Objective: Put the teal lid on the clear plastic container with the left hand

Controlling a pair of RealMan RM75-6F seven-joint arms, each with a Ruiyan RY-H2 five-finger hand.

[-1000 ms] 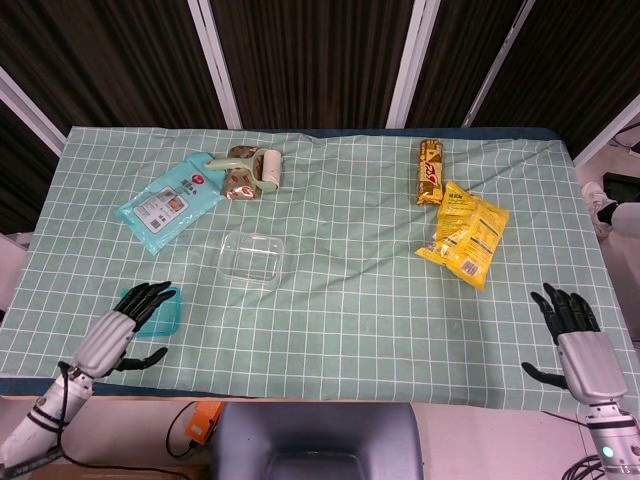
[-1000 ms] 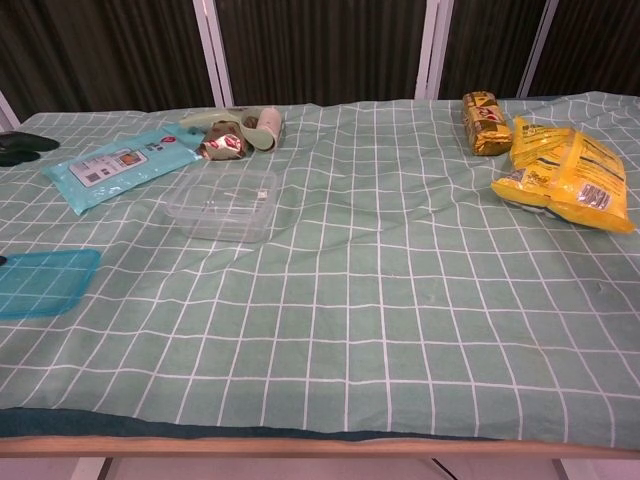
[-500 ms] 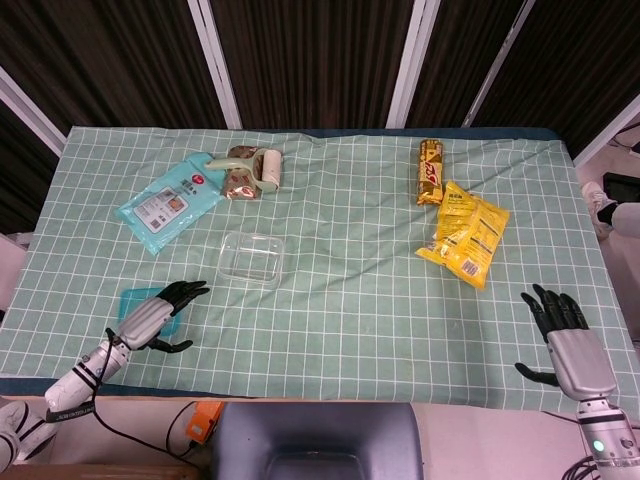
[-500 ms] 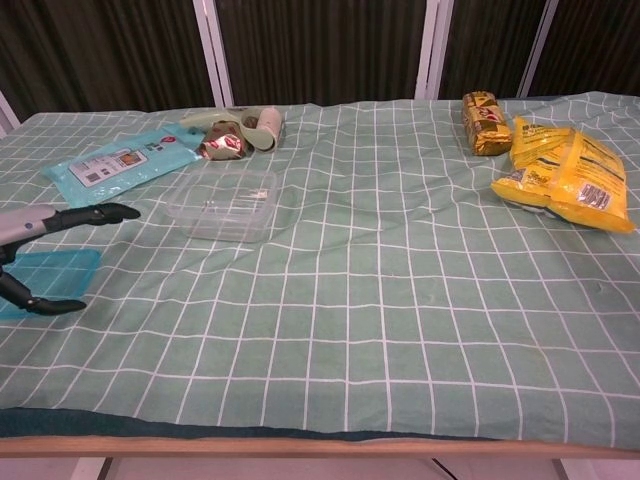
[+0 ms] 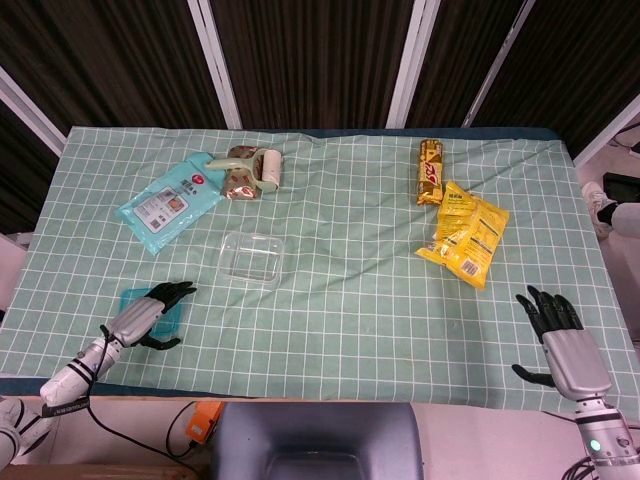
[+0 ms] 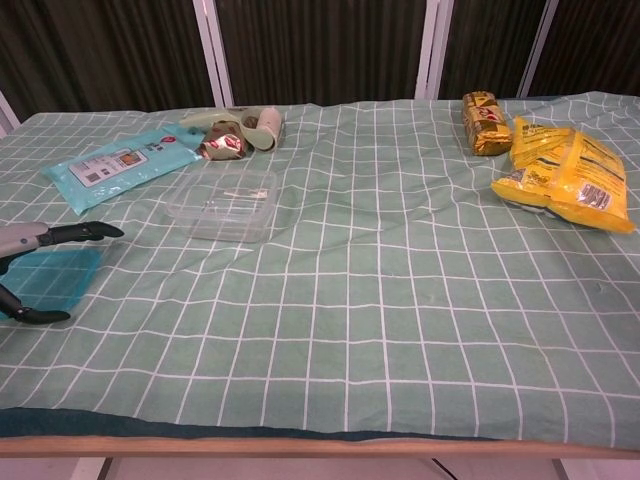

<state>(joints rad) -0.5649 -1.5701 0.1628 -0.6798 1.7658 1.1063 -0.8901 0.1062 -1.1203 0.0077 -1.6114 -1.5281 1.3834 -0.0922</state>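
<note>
I am at the reaching step: my left robot hand (image 5: 143,319) hovers over the teal lid (image 5: 160,313), fingers spread apart and gripping nothing, with the lid lying flat on the worktop (image 5: 360,300) directly beneath it. The clear container (image 5: 252,257) sits beyond my fingertips and off to the right, well apart from the lid. Next I judge I must lower, pinch the lid's edge, and carry it there; my right robot hand (image 5: 560,340) rests open, fingers apart.

Table (image 5: 350,330) in green checked cloth (image 5: 330,200) (wrinkled); clear container (image 5: 252,258); teal lid (image 5: 170,322); yellow snack bags (image 5: 463,235)
</note>
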